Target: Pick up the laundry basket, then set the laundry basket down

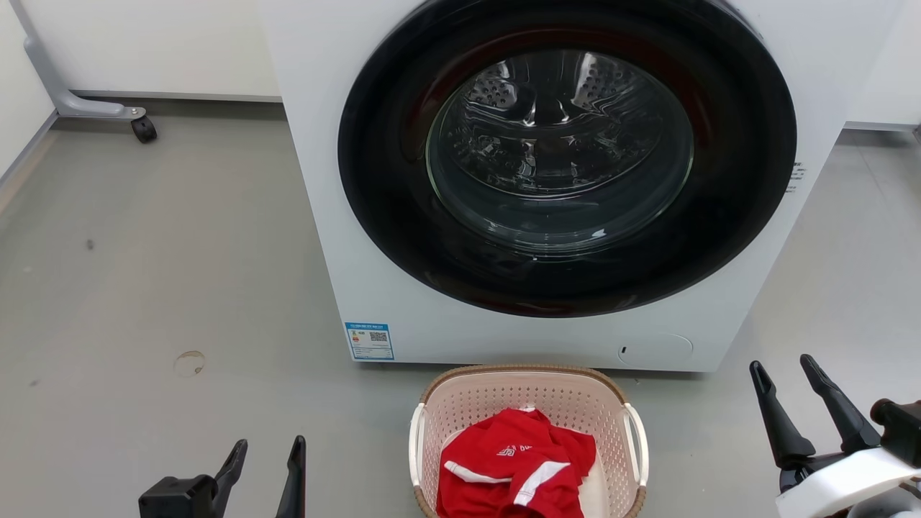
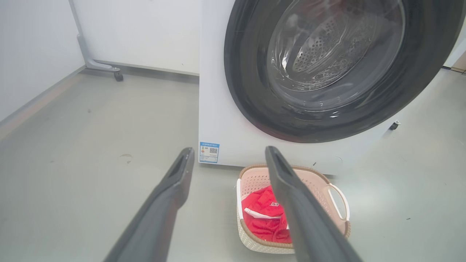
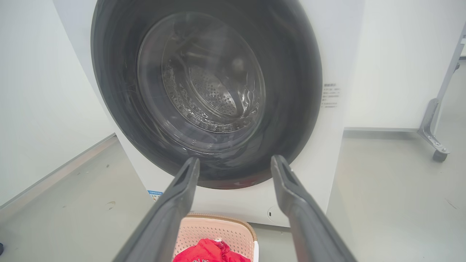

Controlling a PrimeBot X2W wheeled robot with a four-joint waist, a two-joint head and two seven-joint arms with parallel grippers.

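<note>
A big white washing machine (image 1: 309, 180) stands in front of me. It has a round dark door (image 1: 568, 280), and a blue sticker (image 1: 369, 340) sits low on its front. The floor (image 1: 180, 273) is grey and smooth, with a small round mark (image 1: 189, 363). The walls (image 1: 158, 43) behind are white. A grey metal leg (image 1: 72, 104) with a black wheel (image 1: 144, 129) stands by the wall.

I see the small pale pink-beige perforated plastic laundry basket (image 1: 504, 399), dotted with even rows of holes, with a brown woven-look rim (image 1: 518, 369) and white loop handles (image 1: 415, 440). In it lies a crumpled red fabric garment (image 1: 518, 460) with white stripes. At its twelve o'clock stands the big white boxy washing machine (image 1: 316, 180), with a glossy black round door ring (image 1: 381, 216) and a blue-and-white rectangular sticker (image 1: 369, 341) at the door's seven o'clock.
</note>
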